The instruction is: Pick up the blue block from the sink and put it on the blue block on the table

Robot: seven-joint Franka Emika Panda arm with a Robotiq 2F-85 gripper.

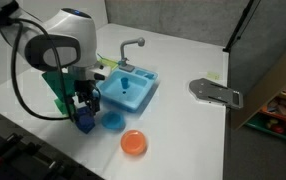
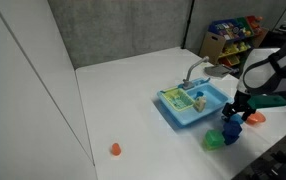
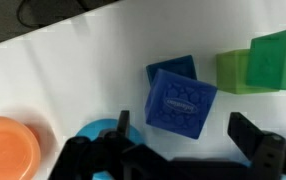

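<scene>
In the wrist view a blue block (image 3: 180, 101) sits skewed on top of a second blue block (image 3: 175, 67) on the white table. My gripper (image 3: 185, 138) is open. Its two black fingers stand apart on either side of the top block without touching it. In both exterior views the gripper (image 1: 83, 104) (image 2: 234, 108) hangs just above the blue stack (image 1: 86, 122) (image 2: 231, 129), next to the blue toy sink (image 1: 143, 98) (image 2: 173, 110).
Green blocks (image 3: 263, 60) (image 1: 60, 100) (image 2: 213, 140) stand beside the stack. A blue bowl (image 1: 113, 121) (image 3: 95, 130) and an orange bowl (image 1: 133, 143) (image 3: 8, 148) lie near it. A grey tool (image 1: 215, 92) lies beyond the sink. A small orange object (image 2: 115, 149) lies far off.
</scene>
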